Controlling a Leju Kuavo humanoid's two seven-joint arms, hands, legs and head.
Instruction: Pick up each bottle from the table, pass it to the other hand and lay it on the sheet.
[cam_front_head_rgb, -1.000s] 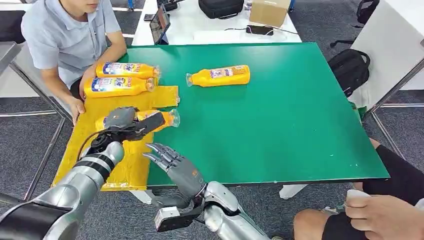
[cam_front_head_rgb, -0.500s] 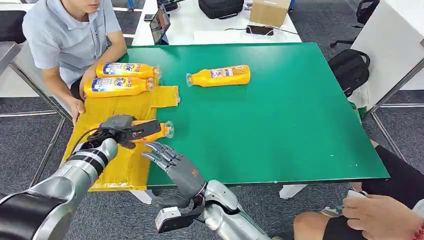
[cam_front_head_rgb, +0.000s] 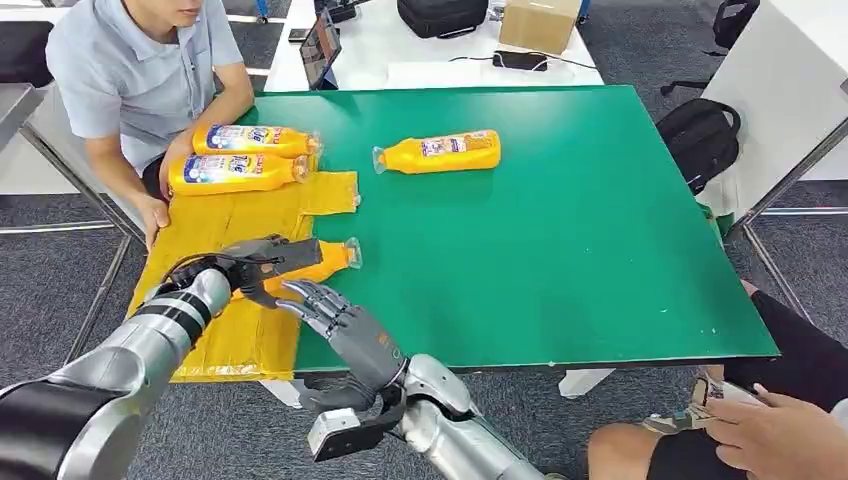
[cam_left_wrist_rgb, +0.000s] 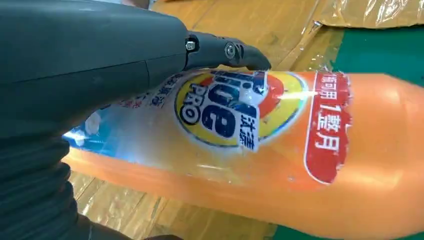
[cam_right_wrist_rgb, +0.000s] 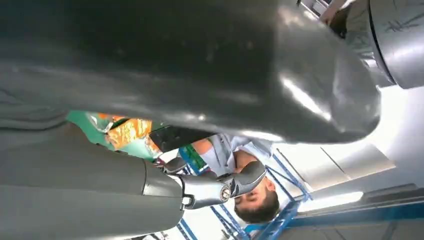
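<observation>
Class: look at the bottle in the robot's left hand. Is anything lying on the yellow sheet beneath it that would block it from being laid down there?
Nothing visible. The left hand holds the bottle low over bare sheet; the two bottles already laid lie at its far end.

The right hand (cam_right_wrist_rgb: 150, 100), grey and close to the lens, is spreading across the frame; beyond its fingers (cam_right_wrist_rgb: 220, 185) an orange bottle (cam_right_wrist_rgb: 127, 132), green surface (cam_right_wrist_rgb: 80, 120) and a person (cam_right_wrist_rgb: 240, 165) are showing.
</observation>
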